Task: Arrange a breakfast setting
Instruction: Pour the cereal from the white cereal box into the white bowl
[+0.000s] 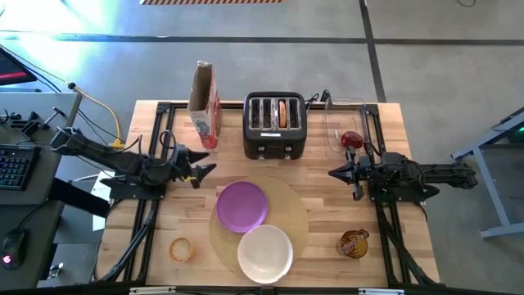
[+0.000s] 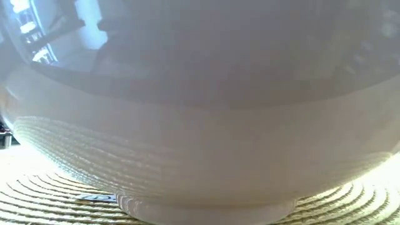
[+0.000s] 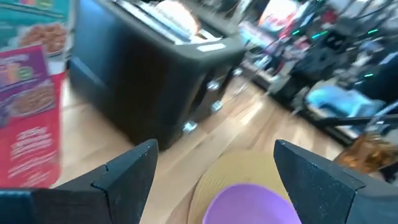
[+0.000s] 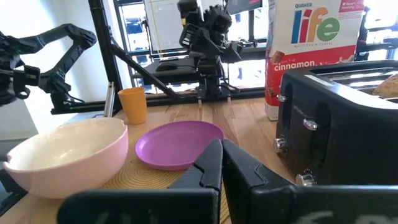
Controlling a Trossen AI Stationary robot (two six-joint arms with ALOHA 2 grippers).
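Mat, plate and bowl set; both arms hover empty mid-table.
Purple plate (image 1: 241, 204) and white bowl (image 1: 265, 251) share the round mat (image 1: 293, 215) at 6 o'clock, likely the setting's base. Bagel (image 1: 282, 113) sits in the toaster (image 1: 275, 127) at 12, cereal box (image 1: 205, 105) at 11, red fruit (image 1: 351, 139) at 2, amber cup (image 1: 354, 243) at 4 near the edge. Left gripper (image 1: 202, 170) wide open, holding nothing; right gripper (image 1: 334, 173) closed, holding nothing. Free wood between arms.

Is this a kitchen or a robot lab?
Probably a robot lab made up like a breakfast table. There's a toaster and cereal box on a wooden table, but also a computer keyboard beside it and bare concrete floor.
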